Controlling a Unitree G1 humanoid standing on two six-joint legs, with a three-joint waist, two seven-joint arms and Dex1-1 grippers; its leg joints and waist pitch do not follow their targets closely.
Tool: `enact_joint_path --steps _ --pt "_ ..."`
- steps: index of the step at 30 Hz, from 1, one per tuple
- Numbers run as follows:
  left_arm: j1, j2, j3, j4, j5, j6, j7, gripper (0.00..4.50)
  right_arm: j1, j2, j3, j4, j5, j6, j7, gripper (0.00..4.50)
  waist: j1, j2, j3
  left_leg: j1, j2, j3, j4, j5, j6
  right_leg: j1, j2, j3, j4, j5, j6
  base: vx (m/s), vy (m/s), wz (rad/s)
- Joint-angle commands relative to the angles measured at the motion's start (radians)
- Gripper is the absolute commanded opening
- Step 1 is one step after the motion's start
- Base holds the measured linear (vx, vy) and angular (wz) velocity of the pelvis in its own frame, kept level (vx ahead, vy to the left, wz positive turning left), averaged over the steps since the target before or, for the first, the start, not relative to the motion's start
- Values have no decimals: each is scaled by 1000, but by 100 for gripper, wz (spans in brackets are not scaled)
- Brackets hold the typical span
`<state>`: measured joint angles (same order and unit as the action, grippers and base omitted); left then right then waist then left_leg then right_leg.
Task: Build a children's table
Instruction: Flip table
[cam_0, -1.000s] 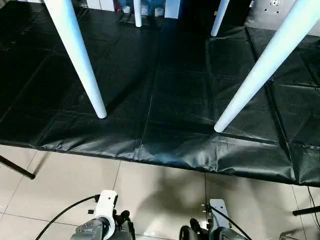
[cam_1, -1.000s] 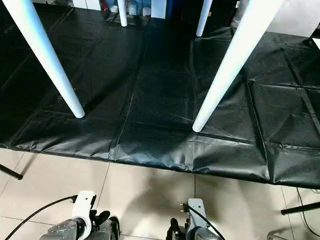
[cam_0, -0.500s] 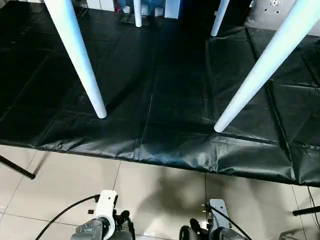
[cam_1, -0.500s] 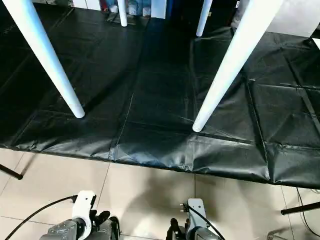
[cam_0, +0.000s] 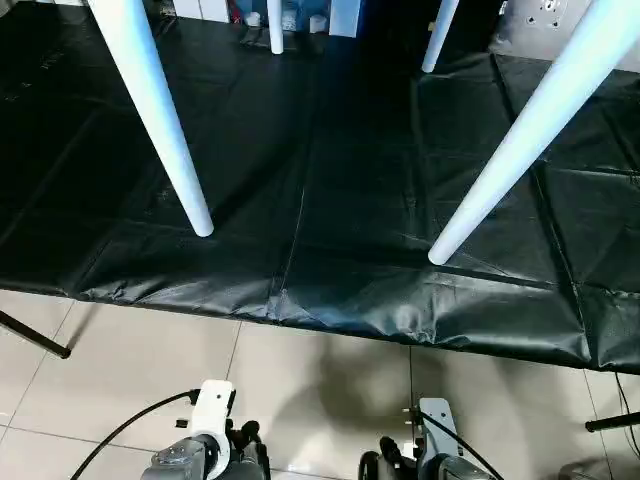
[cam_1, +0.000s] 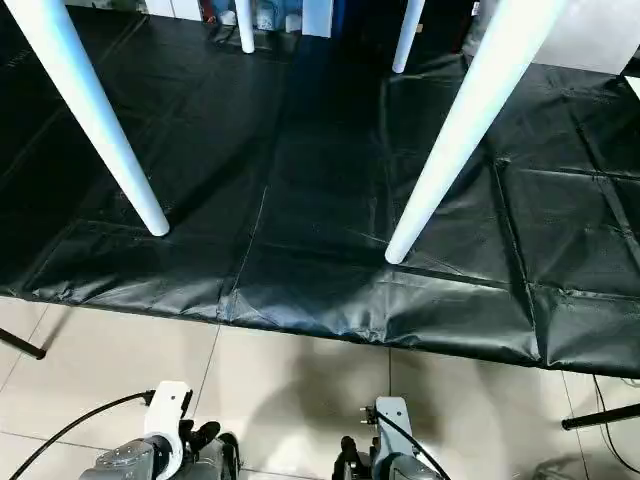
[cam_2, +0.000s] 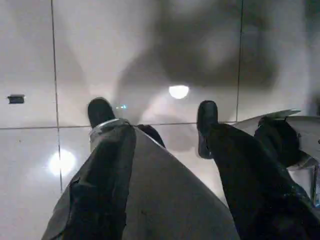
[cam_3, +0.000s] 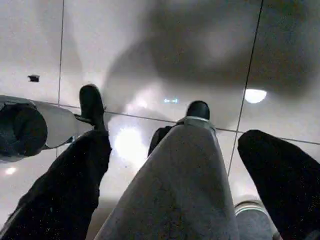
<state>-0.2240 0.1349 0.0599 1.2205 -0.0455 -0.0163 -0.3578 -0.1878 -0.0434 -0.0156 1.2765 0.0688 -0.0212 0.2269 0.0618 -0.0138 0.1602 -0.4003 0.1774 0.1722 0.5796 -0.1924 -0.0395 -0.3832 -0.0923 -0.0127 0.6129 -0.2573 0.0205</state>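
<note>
**Standing table, both grippers low and empty**

Standing on the black mat covering a raised table, the children's table is seen from above and behind its near side: four white legs are planted on the mat, and the top itself lies beyond the upper edge of the head views. The near left leg (cam_0: 160, 120) meets the mat close to its front edge, towards the left corner; the near right leg (cam_0: 520, 140) meets it close to the front edge on the right. Two far legs (cam_0: 276, 28) are seen as short stubs near the mat's back edge. Each leg's long axis is roughly upright.

The left gripper (cam_2: 152, 120) is held low over the pale tiled floor (cam_0: 320, 390), in front of the mat's front edge. Its two black fingers (cam_2: 100, 112) are spread well apart and nothing is held between them. The right gripper (cam_3: 145, 112) is held likewise over the tiles, fingers parted, empty.

The table lies forward of and above both grippers, well apart from them. The near left leg is nearer the left arm, the near right leg nearer the right. With all four legs seated and the table upright, the build is judged to be essentially done; any further move would call for a reach forward and upward.
</note>
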Motion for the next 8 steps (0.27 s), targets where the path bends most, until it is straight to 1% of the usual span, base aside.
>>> enact_joint_path --steps 1,8 --pt "14 1 -4 8 0 10 -2 267 33 3 1 33 -4 26 -1 450 1 11 -49 27 66 -15 -76 -81 136 31 -65 25 -47 284 -320 0 0 0" --pt "14 1 -4 8 0 10 -2 267 33 3 1 33 -4 26 -1 450 1 10 -49 27 65 -14 -74 -75 137 31 -66 26 -47 292 -320 0 0 0"
